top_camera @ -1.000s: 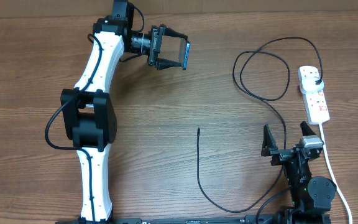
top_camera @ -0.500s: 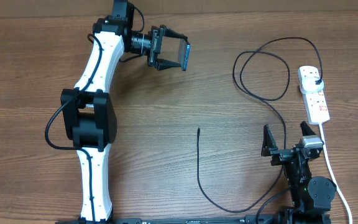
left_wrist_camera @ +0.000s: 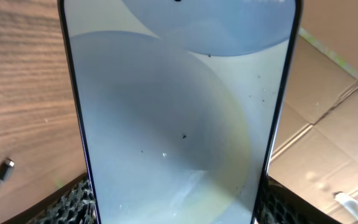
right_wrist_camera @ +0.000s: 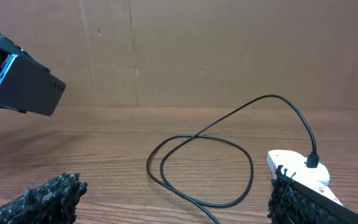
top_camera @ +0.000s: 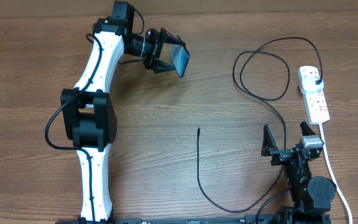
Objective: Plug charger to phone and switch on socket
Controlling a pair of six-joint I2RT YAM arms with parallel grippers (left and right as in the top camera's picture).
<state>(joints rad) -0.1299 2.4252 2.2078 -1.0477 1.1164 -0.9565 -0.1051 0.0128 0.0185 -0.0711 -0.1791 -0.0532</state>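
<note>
1. The left gripper, upper centre of the overhead view, is clenched on the phone, which is raised off the bench.
2. The charger plugs into the socket at right; its connector tip lies free mid-frame.
3. The right gripper, lower right, hangs released and empty.
4. Step in hand: presenting the phone. Next, the right gripper likely must pinch the tip and align it with the phone's port.

White L arm, blk pincer

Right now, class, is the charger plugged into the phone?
Unplugged: the charger tip lies on the table, far from the gripped phone.
</note>
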